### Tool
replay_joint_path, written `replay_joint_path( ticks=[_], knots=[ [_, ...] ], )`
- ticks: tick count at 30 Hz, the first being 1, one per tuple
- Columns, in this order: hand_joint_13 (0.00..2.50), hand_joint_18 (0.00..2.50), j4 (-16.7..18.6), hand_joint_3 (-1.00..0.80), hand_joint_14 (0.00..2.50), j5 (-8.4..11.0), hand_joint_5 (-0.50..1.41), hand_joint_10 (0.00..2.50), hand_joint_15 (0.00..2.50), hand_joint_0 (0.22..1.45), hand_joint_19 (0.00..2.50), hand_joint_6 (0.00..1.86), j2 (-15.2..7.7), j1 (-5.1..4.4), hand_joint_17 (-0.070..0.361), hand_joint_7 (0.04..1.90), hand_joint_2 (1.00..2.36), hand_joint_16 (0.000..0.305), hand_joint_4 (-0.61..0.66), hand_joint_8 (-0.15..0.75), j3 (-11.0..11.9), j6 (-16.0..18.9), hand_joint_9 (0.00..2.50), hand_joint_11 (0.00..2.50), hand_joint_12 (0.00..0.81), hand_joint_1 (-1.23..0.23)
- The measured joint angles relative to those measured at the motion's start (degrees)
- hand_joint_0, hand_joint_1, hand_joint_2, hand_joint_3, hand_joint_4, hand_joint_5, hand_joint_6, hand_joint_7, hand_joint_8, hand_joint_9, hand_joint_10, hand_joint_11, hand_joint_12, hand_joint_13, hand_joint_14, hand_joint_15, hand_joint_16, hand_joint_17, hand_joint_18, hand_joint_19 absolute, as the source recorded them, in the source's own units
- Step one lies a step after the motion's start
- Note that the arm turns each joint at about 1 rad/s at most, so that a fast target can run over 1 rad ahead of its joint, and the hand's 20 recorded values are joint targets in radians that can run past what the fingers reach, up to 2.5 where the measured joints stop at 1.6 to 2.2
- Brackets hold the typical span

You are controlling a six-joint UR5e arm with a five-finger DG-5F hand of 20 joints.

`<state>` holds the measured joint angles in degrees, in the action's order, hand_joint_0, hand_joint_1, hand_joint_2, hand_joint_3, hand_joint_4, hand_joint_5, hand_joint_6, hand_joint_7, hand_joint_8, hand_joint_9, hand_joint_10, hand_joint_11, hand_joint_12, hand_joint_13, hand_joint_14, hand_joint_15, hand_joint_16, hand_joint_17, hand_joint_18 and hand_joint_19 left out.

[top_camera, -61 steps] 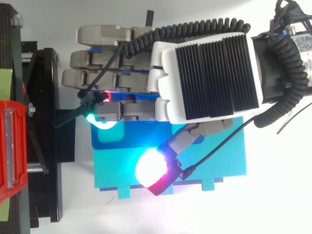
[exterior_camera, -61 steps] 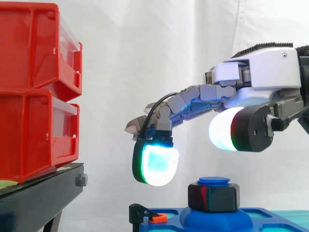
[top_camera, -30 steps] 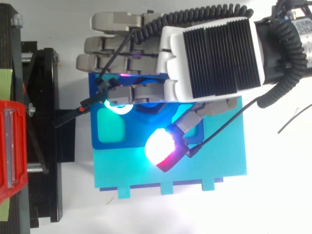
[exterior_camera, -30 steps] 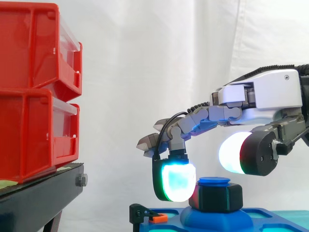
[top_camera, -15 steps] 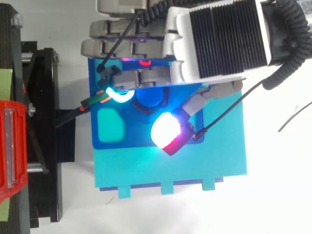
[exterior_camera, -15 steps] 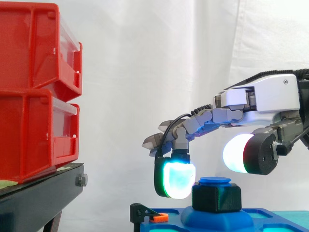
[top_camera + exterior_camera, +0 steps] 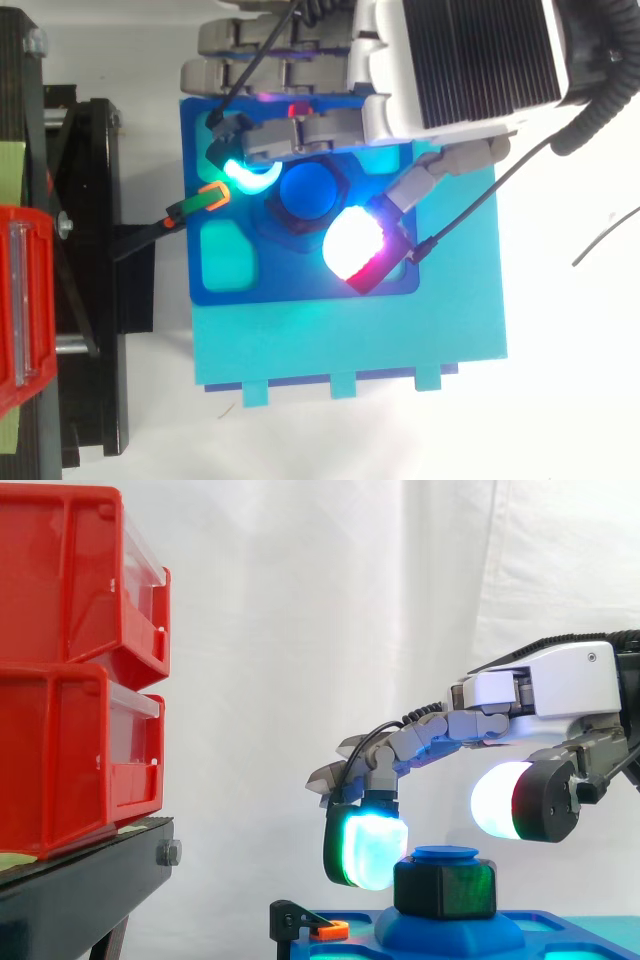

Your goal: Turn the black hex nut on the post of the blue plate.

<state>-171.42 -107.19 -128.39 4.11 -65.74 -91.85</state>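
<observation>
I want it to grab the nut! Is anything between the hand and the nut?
No, nothing visible. One glowing pad of the hand is right beside the nut, and the thumb pad hovers above its other side. An orange clip sits off to the side.

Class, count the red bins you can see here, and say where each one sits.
2. The lower red bin sits on the black stand at the left of the side view. The upper red bin is stacked on it. Others may be hidden past the left edge.
</observation>
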Motion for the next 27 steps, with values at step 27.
replay_joint_path(
  ticks=[27],
  knots=[
    [0.24,0.00,-4.08,-0.50,0.00,5.23,-0.22,0.00,0.05,0.44,0.01,0.50,-0.01,-3.56,0.125,1.03,1.00,0.055,0.18,0.218,4.37,0.14,0.14,0.00,0.365,-0.42]
  ],
)
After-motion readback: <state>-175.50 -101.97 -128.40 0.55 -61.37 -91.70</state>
